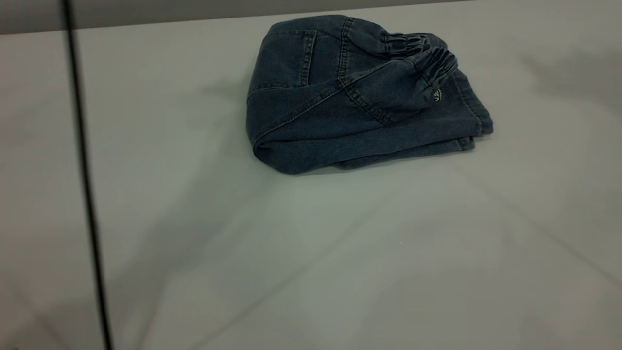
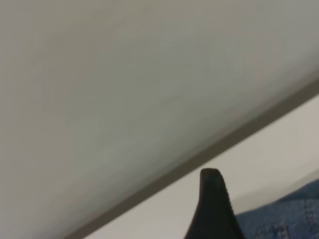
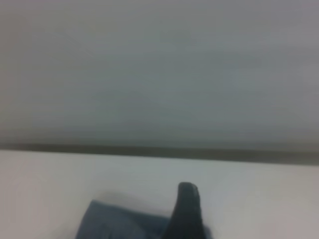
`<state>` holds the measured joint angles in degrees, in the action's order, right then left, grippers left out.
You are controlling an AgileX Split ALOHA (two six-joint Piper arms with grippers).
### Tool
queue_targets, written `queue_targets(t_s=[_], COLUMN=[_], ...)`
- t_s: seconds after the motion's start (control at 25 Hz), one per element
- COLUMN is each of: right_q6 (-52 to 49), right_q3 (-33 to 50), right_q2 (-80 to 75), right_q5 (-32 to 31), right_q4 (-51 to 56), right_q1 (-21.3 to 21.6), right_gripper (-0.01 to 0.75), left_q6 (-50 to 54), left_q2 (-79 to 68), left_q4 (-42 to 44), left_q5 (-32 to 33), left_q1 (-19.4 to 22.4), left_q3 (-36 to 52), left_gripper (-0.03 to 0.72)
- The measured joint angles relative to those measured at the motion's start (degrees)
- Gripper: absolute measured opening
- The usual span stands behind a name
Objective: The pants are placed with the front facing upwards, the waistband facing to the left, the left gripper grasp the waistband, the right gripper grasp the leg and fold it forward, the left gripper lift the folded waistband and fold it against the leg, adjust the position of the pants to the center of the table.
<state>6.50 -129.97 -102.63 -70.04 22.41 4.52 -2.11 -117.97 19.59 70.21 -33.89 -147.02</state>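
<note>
The blue denim pants point(image 1: 359, 97) lie folded into a compact bundle on the white table point(image 1: 311, 243), toward its far edge and right of centre. The gathered waistband point(image 1: 427, 58) rests on top at the bundle's right end, and a seamed panel with a pocket faces up. Neither gripper shows in the exterior view. In the left wrist view, only a black tip of my left gripper point(image 2: 214, 209) shows, raised beside a corner of the pants point(image 2: 291, 214). In the right wrist view, my right gripper point(image 3: 187, 211) shows as one dark tip above an edge of the denim point(image 3: 114, 221).
A thin black cable or rod point(image 1: 82, 170) runs top to bottom across the left side of the exterior view. The table's far edge point(image 1: 146, 25) passes just behind the pants. Broad bare tabletop lies in front of the bundle.
</note>
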Motion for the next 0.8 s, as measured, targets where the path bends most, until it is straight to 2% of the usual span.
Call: queue_targets(t_s=[0.2, 0.36, 0.8], right_q6=[1.9, 4.5, 13.0], right_q3=[10.8, 20.4, 49.9], right_q2=[12.1, 21.9, 47.2], right_q5=[0.0, 0.0, 0.1], right_q4=[2.4, 6.2, 19.1], right_q1=[0.0, 0.0, 0.0], right_gripper=[0.54, 0.54, 0.54], left_q6=[2.1, 3.3, 5.9], left_q2=[8.1, 16.3, 44.5], left_q4=[-1.1, -4.3, -10.6], left_q5=[-0.2, -0.2, -0.3], left_q1=[0.0, 0.0, 0.0], left_q3=[3.6, 12.2, 48.5], left_gripper=[0.459, 0.459, 0.459])
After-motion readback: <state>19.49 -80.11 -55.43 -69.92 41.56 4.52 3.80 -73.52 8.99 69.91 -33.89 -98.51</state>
